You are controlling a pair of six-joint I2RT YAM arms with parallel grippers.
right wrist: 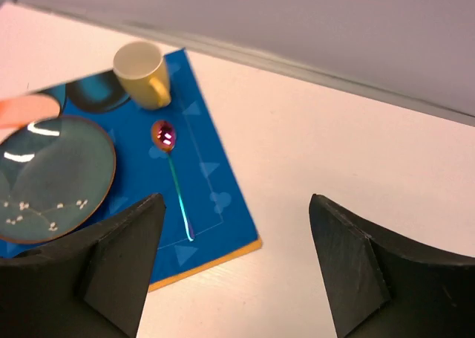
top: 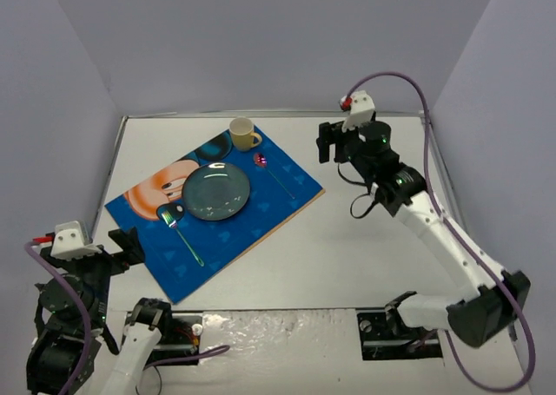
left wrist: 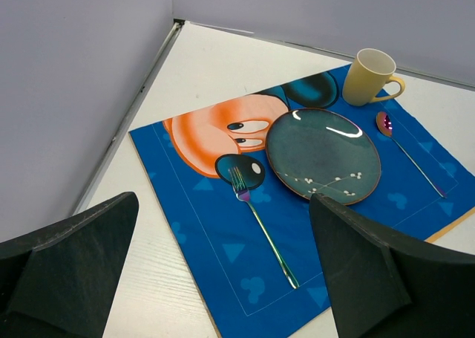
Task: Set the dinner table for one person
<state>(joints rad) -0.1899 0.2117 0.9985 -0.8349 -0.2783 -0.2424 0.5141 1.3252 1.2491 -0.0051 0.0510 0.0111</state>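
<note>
1. Biggest thing first: the large flat white rectangular dinner table (top: 365,247) with the thin metal rim fills the floor of the top view, arm bases at its near edge
2. Blue cartoon-printed placemat (top: 256,230) lies at an angle on the table's left half, and all the tableware sits on it
3. Left gripper (top: 129,246) hangs near the mat's near-left corner, and right gripper (top: 327,141) hovers off past its far-right side; both have fingers spread wide with nothing between them
4. Round dark teal ceramic plate (top: 215,192) sits mid-mat
5. Pale yellow ceramic mug (top: 242,134) stands upright at the mat's far corner, just beyond the plate
6. Iridescent metal fork (top: 184,234) lies beside the plate on the left arm's side, and the iridescent metal spoon (top: 276,176) is on the other side, bowl end near the mug
7. My read: the place looks set, so the job now is backing off cleanly. I'd raise each arm before swinging home, and watch the left one, since a nudge to the mat edge would skew everything
</note>
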